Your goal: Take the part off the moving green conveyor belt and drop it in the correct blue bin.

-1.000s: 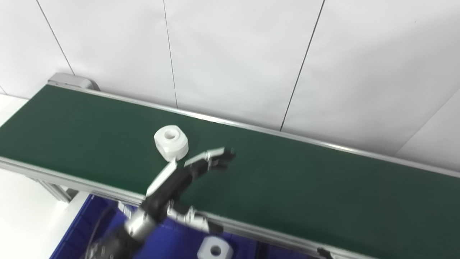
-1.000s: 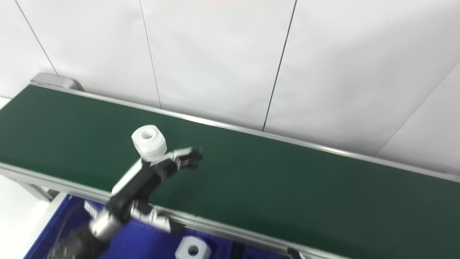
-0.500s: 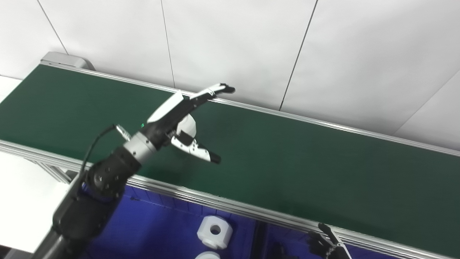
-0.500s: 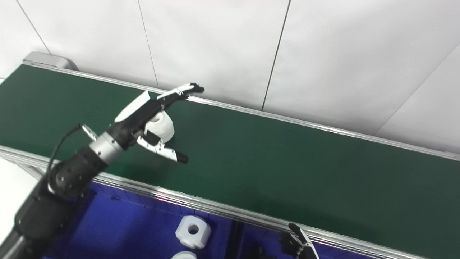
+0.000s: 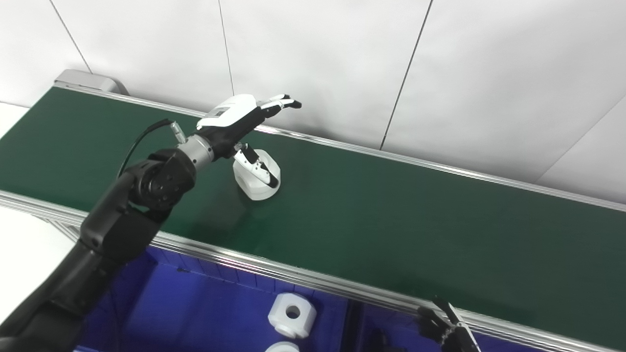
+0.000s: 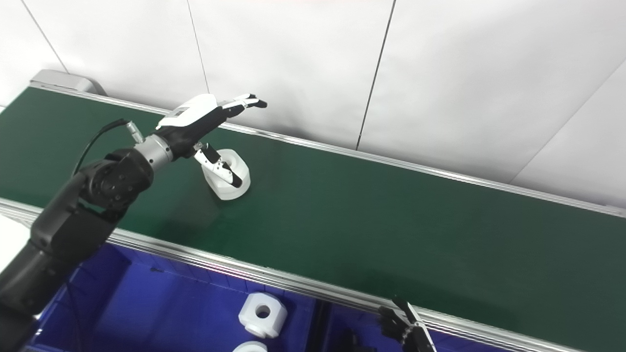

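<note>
A white round part (image 5: 257, 180) with a centre hole sits on the green conveyor belt (image 5: 391, 220), left of its middle. My left hand (image 5: 239, 117) hovers just above and left of it, open, fingers stretched toward the far wall and the thumb (image 5: 257, 164) hanging down across the part. Whether the thumb touches the part I cannot tell. Only the dark fingertips (image 5: 442, 322) of my right hand show at the bottom edge, spread apart, below the belt's near rail.
A blue bin (image 5: 205, 313) lies below the belt's near rail with a white holed part (image 5: 292, 314) and another (image 5: 282, 347) in it. A dark divider (image 5: 356, 322) separates it from a second bin. The white panelled wall stands close behind the belt.
The left hand rose from the belt's near side and swung out over the part, its fingers staying open. The part has travelled to the right. The camera tilted downward after the earliest frame.
</note>
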{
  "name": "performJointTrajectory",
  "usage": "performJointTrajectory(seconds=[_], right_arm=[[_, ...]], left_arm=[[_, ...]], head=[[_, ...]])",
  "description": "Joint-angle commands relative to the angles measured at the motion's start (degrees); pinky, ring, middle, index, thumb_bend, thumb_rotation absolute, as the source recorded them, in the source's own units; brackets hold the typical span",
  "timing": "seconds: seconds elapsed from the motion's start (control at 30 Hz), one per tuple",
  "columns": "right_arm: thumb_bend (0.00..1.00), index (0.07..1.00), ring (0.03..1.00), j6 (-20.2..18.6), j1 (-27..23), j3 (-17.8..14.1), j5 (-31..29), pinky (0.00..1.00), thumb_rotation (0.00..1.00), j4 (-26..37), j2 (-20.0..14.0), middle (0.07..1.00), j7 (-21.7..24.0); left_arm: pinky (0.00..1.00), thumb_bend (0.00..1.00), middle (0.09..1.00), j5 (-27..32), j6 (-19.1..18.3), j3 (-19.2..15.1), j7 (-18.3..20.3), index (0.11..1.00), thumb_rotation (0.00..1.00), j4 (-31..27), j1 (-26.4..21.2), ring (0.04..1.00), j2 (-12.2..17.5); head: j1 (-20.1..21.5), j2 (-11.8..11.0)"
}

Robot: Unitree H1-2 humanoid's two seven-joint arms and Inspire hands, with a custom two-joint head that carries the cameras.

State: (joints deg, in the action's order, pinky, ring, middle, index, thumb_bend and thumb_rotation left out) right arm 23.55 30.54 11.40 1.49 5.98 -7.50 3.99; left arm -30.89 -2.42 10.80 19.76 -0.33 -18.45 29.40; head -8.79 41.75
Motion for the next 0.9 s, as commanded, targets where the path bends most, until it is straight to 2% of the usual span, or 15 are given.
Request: performJointTrajectory(seconds=[0.0,0.13,0.27,0.4,0.57,0.7,0.87], right_arm=[[0.79,0.879,0.758,3.4,-0.2,-0.2,-0.3,0.73,0.32,0.5,0.3,0.782,0.3],[0.79,0.884,0.768,3.3,-0.6,-0.3,-0.6,0.73,0.33,-0.2,0.3,0.792,0.5],[0.78,0.884,0.766,3.4,-0.9,-0.5,-0.7,0.73,0.32,-0.7,0.5,0.793,0.4],[0.77,0.884,0.770,3.3,-1.2,-0.7,-1.5,0.73,0.31,-1.0,0.6,0.796,0.8],[0.76,0.889,0.771,3.4,-1.5,-1.1,-1.7,0.73,0.30,-1.4,0.8,0.797,1.0],[0.75,0.891,0.773,3.4,-1.9,-1.4,-1.6,0.73,0.30,-1.8,0.9,0.797,1.0],[0.76,0.888,0.772,3.4,-2.4,-1.9,-2.4,0.73,0.30,-2.3,1.2,0.794,1.3]], left_arm=[[0.99,0.90,0.962,-2.0,1.8,0.5,-1.0,0.887,0.00,0.9,-3.7,0.961,2.0],[0.98,0.91,0.964,-5.6,2.7,3.2,0.1,0.878,0.00,2.9,-5.6,0.961,2.8],[1.00,0.90,0.968,-8.1,3.6,7.1,3.8,0.877,0.00,4.7,-7.9,0.982,3.7],[0.99,0.91,0.967,-11.4,4.5,10.7,5.6,0.872,0.00,6.0,-9.7,0.982,3.9],[1.00,0.90,0.986,-13.5,4.8,13.5,8.4,0.893,0.00,6.6,-10.9,0.995,3.7],[1.00,0.89,0.999,-14.2,6.8,16.1,9.8,0.913,0.01,7.6,-11.5,1.000,3.4],[0.98,0.88,1.000,-13.8,8.8,17.5,10.7,0.904,0.00,9.2,-11.5,0.997,2.2]], head=[[-0.3,-0.2],[-1.1,-0.8],[-2.0,-1.2],[-2.9,-1.6],[-3.2,-1.7],[-3.4,-1.9],[-3.7,-2.2]])
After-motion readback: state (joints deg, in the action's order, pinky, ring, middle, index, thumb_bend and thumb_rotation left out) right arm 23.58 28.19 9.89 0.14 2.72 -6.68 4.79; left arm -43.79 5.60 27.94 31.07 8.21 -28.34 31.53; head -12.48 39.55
